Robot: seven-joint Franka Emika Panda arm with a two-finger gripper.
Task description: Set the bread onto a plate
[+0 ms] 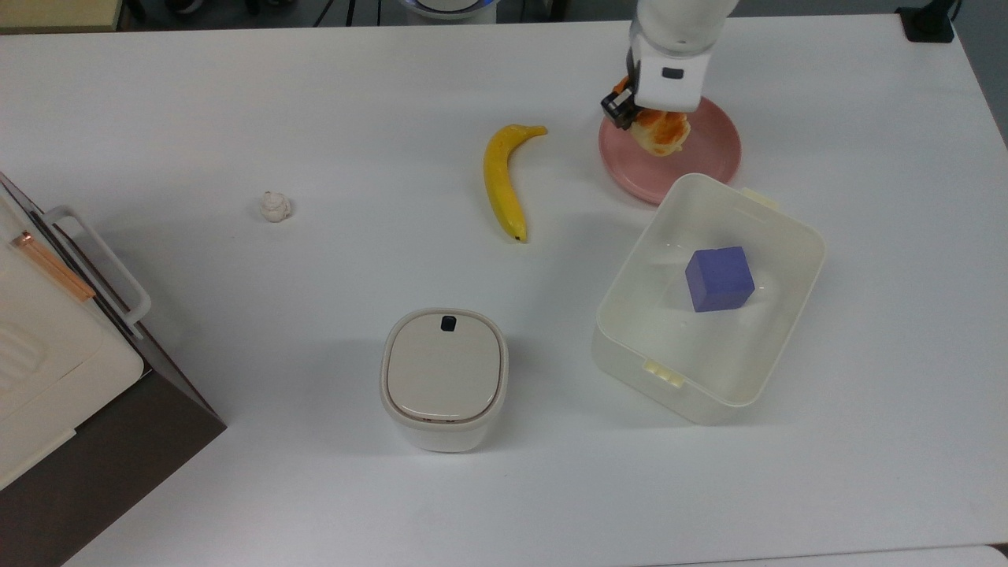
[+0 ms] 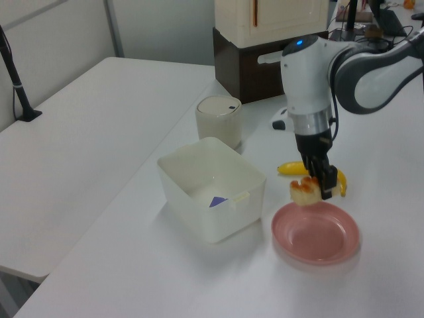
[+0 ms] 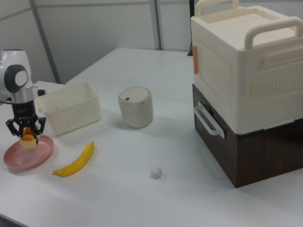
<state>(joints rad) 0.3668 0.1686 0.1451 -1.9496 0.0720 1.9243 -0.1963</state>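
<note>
My gripper (image 1: 647,122) (image 2: 315,189) (image 3: 27,133) is shut on the bread (image 1: 661,131) (image 2: 305,191) (image 3: 29,140), a small roll with an orange-brown top. It holds the bread in the air just above the salmon-pink plate (image 1: 701,161) (image 2: 317,235) (image 3: 21,158). In the top view the bread hangs over the plate's left half. In the left view the bread's lower edge overlaps the plate's far rim.
A yellow banana (image 1: 500,179) (image 2: 289,169) (image 3: 75,161) lies at the top view's left of the plate. A cream tub (image 1: 776,228) (image 2: 205,192) holding a purple cube (image 1: 718,278) sits beside the plate. A lidded cream canister (image 1: 443,378), a small white ball (image 1: 275,206) and a stacked cream-and-brown box (image 3: 246,90) stand farther off.
</note>
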